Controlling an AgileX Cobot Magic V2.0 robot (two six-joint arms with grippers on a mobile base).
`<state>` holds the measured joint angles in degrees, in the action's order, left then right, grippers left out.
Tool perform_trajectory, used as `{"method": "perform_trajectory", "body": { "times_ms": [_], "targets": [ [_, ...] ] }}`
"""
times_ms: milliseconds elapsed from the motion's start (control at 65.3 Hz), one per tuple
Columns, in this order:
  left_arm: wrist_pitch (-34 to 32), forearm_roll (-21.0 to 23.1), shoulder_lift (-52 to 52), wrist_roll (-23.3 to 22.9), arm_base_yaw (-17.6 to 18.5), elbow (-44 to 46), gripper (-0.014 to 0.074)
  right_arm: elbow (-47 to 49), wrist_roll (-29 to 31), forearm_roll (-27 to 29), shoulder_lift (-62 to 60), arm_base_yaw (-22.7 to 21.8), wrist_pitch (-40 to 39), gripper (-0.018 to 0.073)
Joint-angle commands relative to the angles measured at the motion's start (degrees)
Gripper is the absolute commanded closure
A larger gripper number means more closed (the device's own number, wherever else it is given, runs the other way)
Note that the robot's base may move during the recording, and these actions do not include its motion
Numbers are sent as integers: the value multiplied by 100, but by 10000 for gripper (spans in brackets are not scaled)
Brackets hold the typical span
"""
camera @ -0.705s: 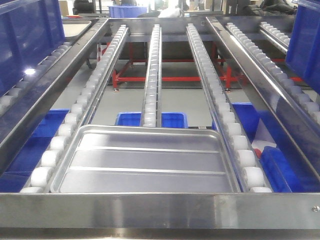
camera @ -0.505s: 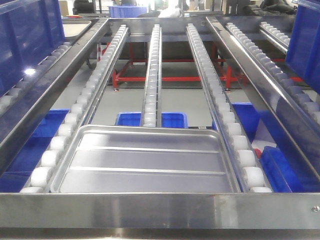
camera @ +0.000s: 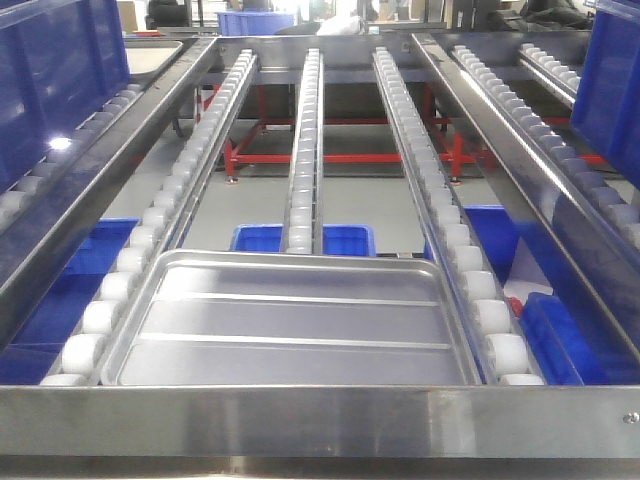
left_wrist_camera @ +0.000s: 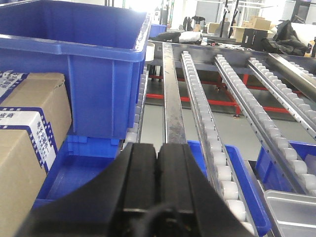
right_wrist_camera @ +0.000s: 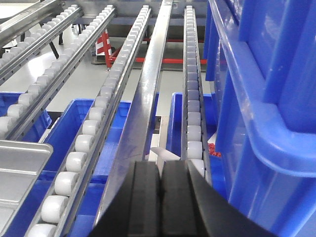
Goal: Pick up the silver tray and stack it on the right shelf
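The front bar [camera: 300, 420] of the middle shelf [camera: 428, 180] hides the near rim of the one silver tray [camera: 290, 340], which lies flat across three roller rails [camera: 303, 150], against that bar. Each wrist view cuts the tray to a corner. The left gripper [left_wrist_camera: 157, 168] and right gripper [right_wrist_camera: 160, 187] are both clenched on nothing. Blue bins [camera: 340, 238] below show only in pieces.
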<state>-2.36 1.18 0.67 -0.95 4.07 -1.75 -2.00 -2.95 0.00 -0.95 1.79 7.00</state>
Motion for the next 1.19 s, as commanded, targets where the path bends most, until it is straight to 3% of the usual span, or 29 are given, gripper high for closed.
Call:
{"method": "perform_trajectory", "body": {
  "times_ms": [0,337,521,735,873,950,1041,1179],
  "targets": [
    [-522,6,62,16,-2,-149,687,28,35,-39,-70,5,-499,507],
    [-533,-118,62,16,7,18,687,55,2,-39,-70,5,-1143,507],
    [-522,-1955,-117,16,7,526,687,479,2,-39,169,151,-700,507],
    [-673,-1887,-713,-78,7,982,687,1284,348,-415,1057,634,-636,507],
    [-690,-1910,-1343,-980,7,1335,687,1613,353,-436,1734,1011,-650,507],
    [-806,-2209,-1698,-1021,31,1534,687,1735,353,-436,2101,1257,-658,507],
    [-1230,-2552,-2115,-1112,286,1633,687,1844,353,-436,2575,1583,-700,507],
    [-1464,-2678,-2656,-1193,1052,1633,687,1952,295,-430,3246,2015,-921,507]
  ]
}}
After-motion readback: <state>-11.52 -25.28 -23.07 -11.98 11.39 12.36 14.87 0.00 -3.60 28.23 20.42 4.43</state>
